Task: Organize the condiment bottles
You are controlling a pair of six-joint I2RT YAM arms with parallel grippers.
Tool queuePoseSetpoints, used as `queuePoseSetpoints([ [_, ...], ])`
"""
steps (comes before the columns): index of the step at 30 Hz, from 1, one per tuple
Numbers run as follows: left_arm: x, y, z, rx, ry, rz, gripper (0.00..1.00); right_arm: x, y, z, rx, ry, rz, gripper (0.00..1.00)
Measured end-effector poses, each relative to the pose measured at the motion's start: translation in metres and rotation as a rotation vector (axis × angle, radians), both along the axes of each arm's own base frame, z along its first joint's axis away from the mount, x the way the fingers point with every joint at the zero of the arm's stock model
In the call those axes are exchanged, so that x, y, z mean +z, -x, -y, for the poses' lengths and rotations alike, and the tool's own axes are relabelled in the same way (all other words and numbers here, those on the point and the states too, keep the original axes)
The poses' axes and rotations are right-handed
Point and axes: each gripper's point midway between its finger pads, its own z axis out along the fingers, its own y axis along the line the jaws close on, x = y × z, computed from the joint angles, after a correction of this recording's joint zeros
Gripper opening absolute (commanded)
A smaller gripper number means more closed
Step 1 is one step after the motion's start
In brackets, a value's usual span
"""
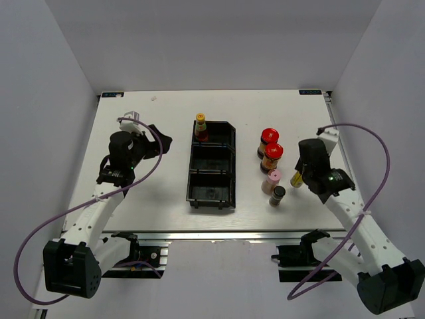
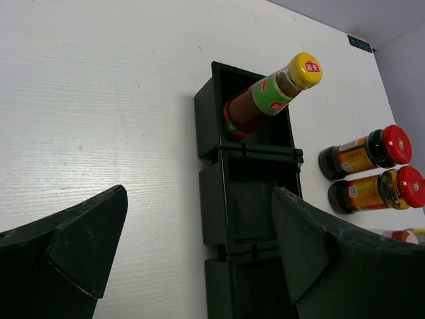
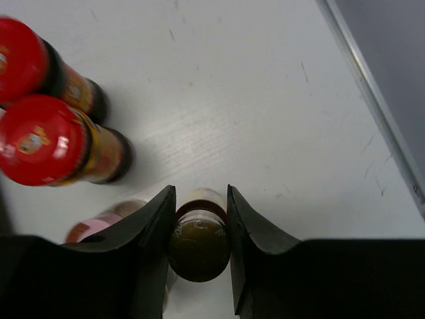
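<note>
Clenching right gripper on slim brown yellow-labelled bottle near its top, right of two brown red-lidded jars; likely rigid, slick, breakable glass, so firm mid-body hold safer. With left gripper released, empty.

White wood-grain tabletop, matte, with faint scuffs and short dark marks near its right edge. Pale grey back wall rises from the tabletop's far edge. Matching left wall and right wall close in both sides, booth-like. Small black corner tags at the tabletop's two far corners. Metal edge strip along the tabletop's right side. Aluminium rail along its near edge. Pale grey surface below the rail, floor or panel, can't tell. Light even and diffuse, soft shadows only.
</note>
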Motion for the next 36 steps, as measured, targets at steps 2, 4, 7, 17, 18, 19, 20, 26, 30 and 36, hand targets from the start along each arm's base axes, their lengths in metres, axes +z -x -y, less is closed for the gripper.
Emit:
queuePoseSetpoints([
  [2,-0.002,0.001,-0.002,0.010,-0.005,-0.008,0.98,0.032,-0.012,-0.004,0.021,-0.001,0.065,0.05],
  [4,-0.003,0.001,-0.004,0.022,-0.010,-0.013,0.98,0.072,-0.026,-0.010,0.051,-0.014,0.156,0.04],
  [7,-0.003,0.002,-0.008,0.040,-0.016,-0.014,0.98,0.125,-0.042,-0.023,0.124,-0.041,0.282,0.03],
  [17,-0.003,0.002,-0.017,0.090,-0.029,-0.018,0.98,0.180,-0.119,-0.124,0.511,-0.110,0.356,0.03],
  [18,-0.002,0.003,-0.017,0.093,-0.029,-0.018,0.98,0.175,-0.127,-0.138,0.550,-0.113,0.342,0.03],
  [19,-0.002,0.003,-0.017,0.095,-0.027,-0.020,0.98,0.168,-0.134,-0.153,0.589,-0.113,0.323,0.03],
  [20,-0.002,0.004,-0.017,0.096,-0.027,-0.022,0.98,0.161,-0.141,-0.168,0.626,-0.112,0.305,0.02],
  [26,-0.005,0.005,-0.018,0.105,-0.022,-0.034,0.98,0.112,-0.170,-0.241,0.779,-0.118,0.206,0.02],
  [30,-0.005,0.005,-0.019,0.109,-0.024,-0.040,0.98,0.083,-0.182,-0.265,0.823,-0.113,0.153,0.02],
  [36,-0.007,0.005,-0.021,0.119,-0.029,-0.045,0.98,0.056,-0.184,-0.283,0.856,-0.093,0.111,0.02],
])
